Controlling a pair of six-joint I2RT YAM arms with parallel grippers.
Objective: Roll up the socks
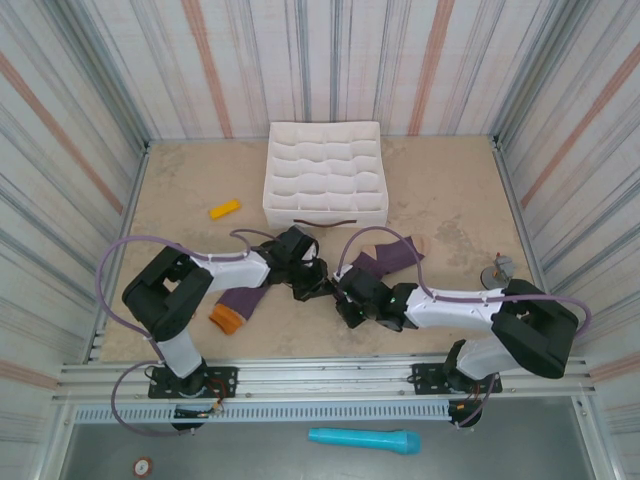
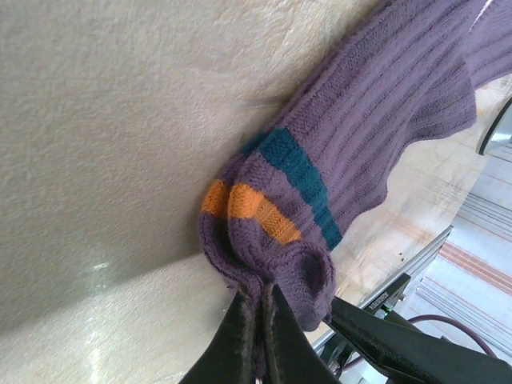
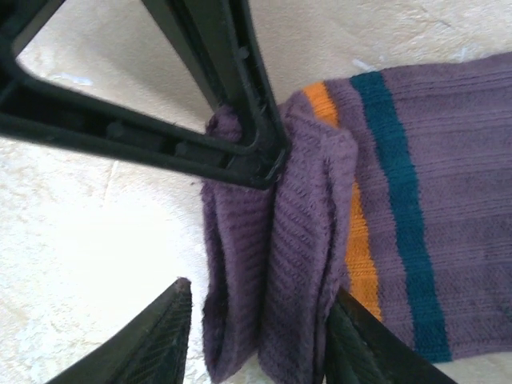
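L jaws tight on sock cuff [image 2: 288,264], R jaws astride.

There were two robot arms, one left arm [image 1: 200,280] and one right arm [image 1: 470,305]. Each carried a single claw, making two in all: the left claw [image 2: 258,312] and the right claw [image 3: 256,336]. One purple cable ran along each arm, two together. The socks numbered two, one [image 1: 240,303] and another [image 1: 395,255]. One table [image 1: 450,200] carried them. On it there was also one white divided tray [image 1: 325,212], one yellow-orange marker-like object [image 1: 224,209] and one small grey item [image 1: 497,268]. One teal object [image 1: 365,440] lay beyond the table's near edge.
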